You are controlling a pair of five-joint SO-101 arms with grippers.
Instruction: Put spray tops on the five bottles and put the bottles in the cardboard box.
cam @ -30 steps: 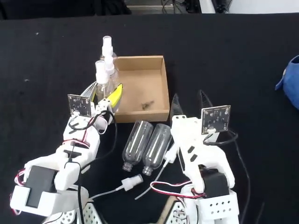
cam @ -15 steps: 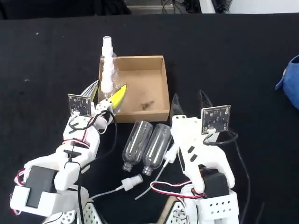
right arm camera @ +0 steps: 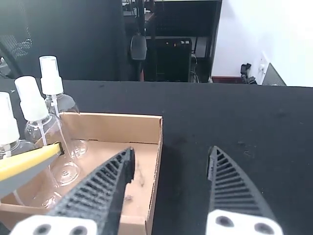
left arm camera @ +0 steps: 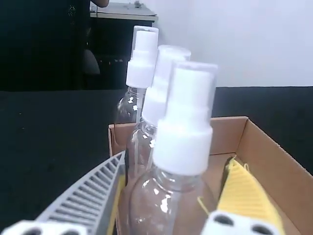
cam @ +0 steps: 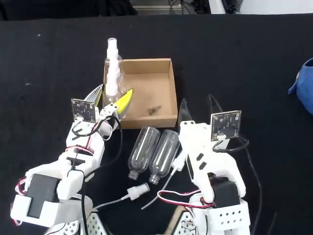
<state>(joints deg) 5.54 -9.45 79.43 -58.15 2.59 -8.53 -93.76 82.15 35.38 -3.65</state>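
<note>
The cardboard box [cam: 164, 115] stands open at mid-table. Three clear bottles with white spray tops stand in a row along its left wall. My left gripper [cam: 115, 89] is part open around the nearest spray bottle [cam: 111, 84], its grey and yellow fingers on either side [left arm camera: 166, 196]. The other two capped bottles [cam: 114, 67] [cam: 112, 46] stand just behind it. Two uncapped bottles [cam: 142, 147] [cam: 164, 149] lie side by side in front of the box. A loose spray top [cam: 137, 189] lies near them. My right gripper [cam: 197, 100] hangs open and empty beside the box's right wall [right arm camera: 171, 151].
A second white spray top [cam: 179, 160] with its tube lies against the right arm's base. A blue object [cam: 303, 85] sits at the table's far right edge. The black tabletop stretches bare behind and to the right of the box.
A second ago the nearest bottle stood a little left of the other two. My left gripper shifted it right into line with them. The right arm has kept still.
</note>
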